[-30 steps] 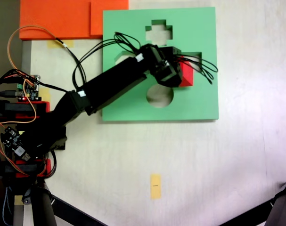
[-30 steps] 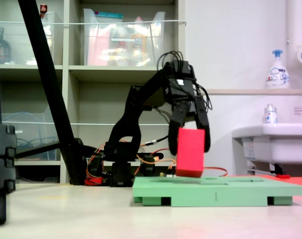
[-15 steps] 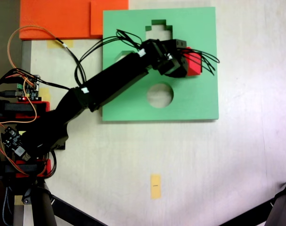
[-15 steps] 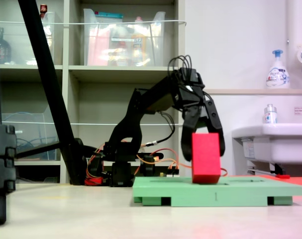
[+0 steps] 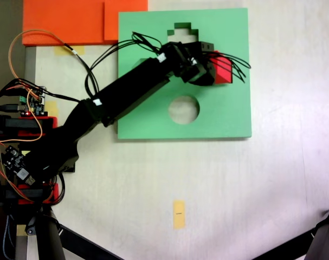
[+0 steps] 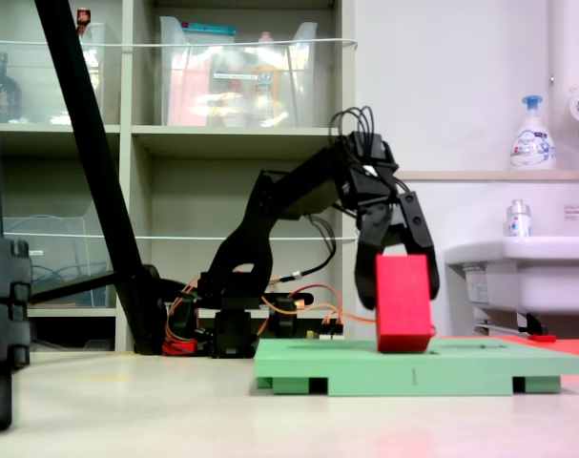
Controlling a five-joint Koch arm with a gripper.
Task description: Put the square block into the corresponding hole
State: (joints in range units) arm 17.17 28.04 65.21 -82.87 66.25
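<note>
Hand (image 6: 401,277) clamped on red block (image 6: 403,301), lower end at green board (image 6: 480,367) surface over square hole. Risk: block sits tilted, edge may catch rim & jam.

A pale table (image 5: 272,179) is seen carrying a green foam board (image 5: 229,116), an orange foam sheet (image 5: 66,21) at its top left edge, a yellow paper tag (image 5: 179,214), and the arm's base (image 5: 34,162).

The arm reaches out low, its gripper (image 6: 401,286) pointing down, jaws spread and clamping.
</note>
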